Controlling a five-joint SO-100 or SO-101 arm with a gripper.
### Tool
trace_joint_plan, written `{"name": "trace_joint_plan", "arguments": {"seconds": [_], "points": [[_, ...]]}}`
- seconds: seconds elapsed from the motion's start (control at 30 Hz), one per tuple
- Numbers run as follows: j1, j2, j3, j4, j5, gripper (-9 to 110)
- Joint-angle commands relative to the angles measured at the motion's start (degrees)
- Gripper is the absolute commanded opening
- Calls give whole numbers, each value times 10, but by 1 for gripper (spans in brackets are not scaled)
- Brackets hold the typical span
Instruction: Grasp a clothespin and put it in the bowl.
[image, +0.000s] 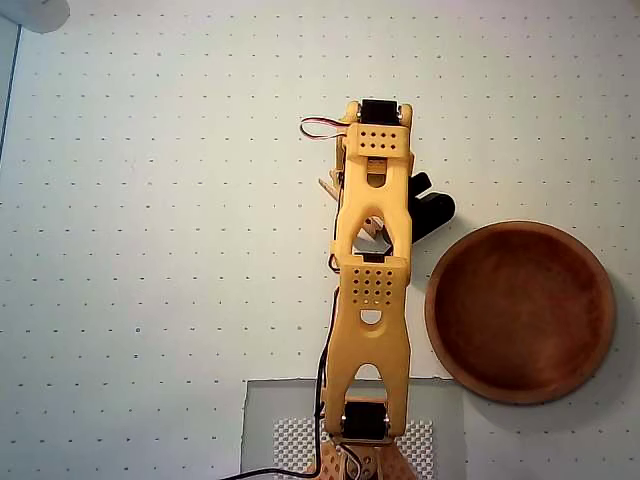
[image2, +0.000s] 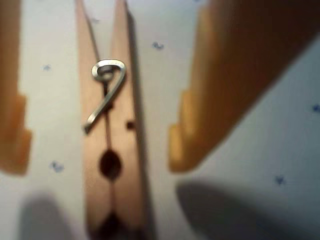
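Clothespin (image2: 111, 150) lies flat on the dotted white table (image2: 260, 165), right between the two yellow fingers (image2: 200, 125) of the pincer (image2: 97, 150), nearer the right finger than the left in the wrist view. Both fingers stand clear of the wood, so the pincer is apart and clamps nothing. Its metal spring (image2: 106, 90) faces up. From overhead, the yellow arm (image: 372, 290) reaches up the table and hides the clothespin almost wholly. Wooden bowl (image: 520, 312) sits well off to the pincer's right in the overhead view, just beside the arm's lower half.
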Motion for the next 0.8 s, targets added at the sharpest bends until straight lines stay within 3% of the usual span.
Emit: {"name": "trace_joint_plan", "arguments": {"seconds": [0.0,0.77], "points": [[-1,21,-37,17,4,19],[-2,-36,-136,17,25,19]]}}
